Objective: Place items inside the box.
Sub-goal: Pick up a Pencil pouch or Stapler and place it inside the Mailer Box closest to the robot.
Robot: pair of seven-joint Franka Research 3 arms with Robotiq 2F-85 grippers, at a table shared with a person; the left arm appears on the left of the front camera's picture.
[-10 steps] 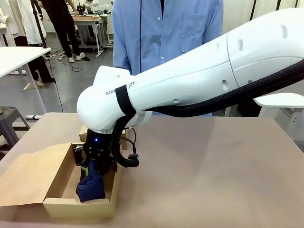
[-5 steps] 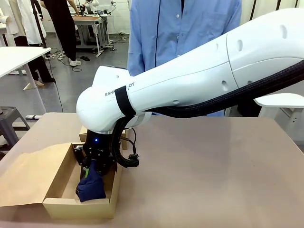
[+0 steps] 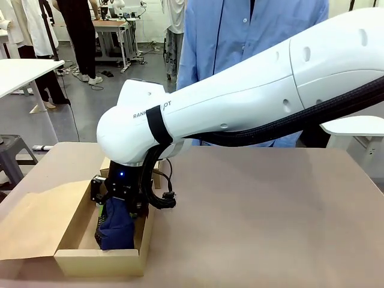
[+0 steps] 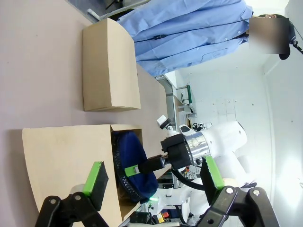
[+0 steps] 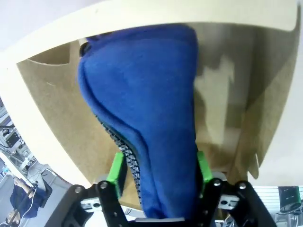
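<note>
While the right arm reaches across from the right side, its right tool hangs over the box at the bench's near-left corner. Box: plain brown cardboard, shallow, rectangular, matte, with a flat lid flap folded open toward the left edge. The navy pouch is inside the box, against the right wall, soft fabric, rounded and bulging, standing on edge. In the right wrist view a black toothed zipper line runs along one side of the pouch. The green pads sit on either side of the pouch with the fabric filling the gap; clamped or just loose around it, cannot tell. The left tool has its fingers well apart, nothing between them, black links, flat green pads. A second cardboard box, smaller, closed, smooth-sided, sits on the bench just beyond the open one. A person in a light blue button shirt stands at the far edge. Bench top is a dull brown, smooth sheet.
</note>
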